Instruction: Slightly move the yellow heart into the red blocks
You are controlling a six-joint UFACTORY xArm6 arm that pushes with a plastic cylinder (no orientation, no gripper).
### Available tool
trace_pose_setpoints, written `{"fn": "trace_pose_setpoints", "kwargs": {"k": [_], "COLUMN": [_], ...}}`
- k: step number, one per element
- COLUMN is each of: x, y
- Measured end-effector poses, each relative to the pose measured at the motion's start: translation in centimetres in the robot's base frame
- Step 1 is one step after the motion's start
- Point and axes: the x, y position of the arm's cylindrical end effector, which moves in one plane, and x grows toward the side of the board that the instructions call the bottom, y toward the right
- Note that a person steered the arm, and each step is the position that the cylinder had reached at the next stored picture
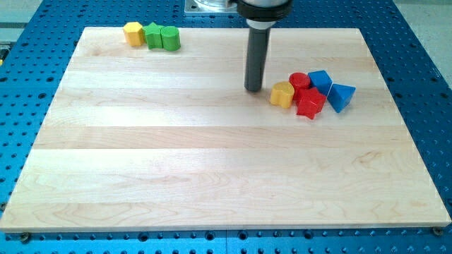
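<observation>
Hanging down from the top centre of the frame, the end effector is just a straight dark rod with no jaws, so it is holding nothing; my tip (254,89) is resting on the wooden surface (212,169) in the upper middle-right of the picture. It is sitting just to the left of the yellow heart (282,94), close beside it, though I cannot tell whether the two are touching.

That yellow heart is lying at the left end of a tight cluster on the right side of the frame. Two red blocks are pressing in beside it: a red cylinder (299,80) to its upper right and a red star-like block (310,104) to its lower right. Two blue blocks are closing off the cluster's right side, a blue cube-like block (320,80) above and a blue wedge-like block (342,96) farthest right.

Over in the upper left corner, three more blocks are standing in a row, touching: one yellow hexagon-like block (133,33), then two green ones, a green star-like block (153,34) and a green cylinder (170,38).
</observation>
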Motion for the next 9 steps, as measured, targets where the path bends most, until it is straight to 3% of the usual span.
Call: {"fn": "trace_pose_setpoints", "kwargs": {"k": [4, 6, 8, 9], "x": [2.8, 2.7, -1.6, -4.5], "y": [-0.4, 2.8, 3.2, 7.6]}}
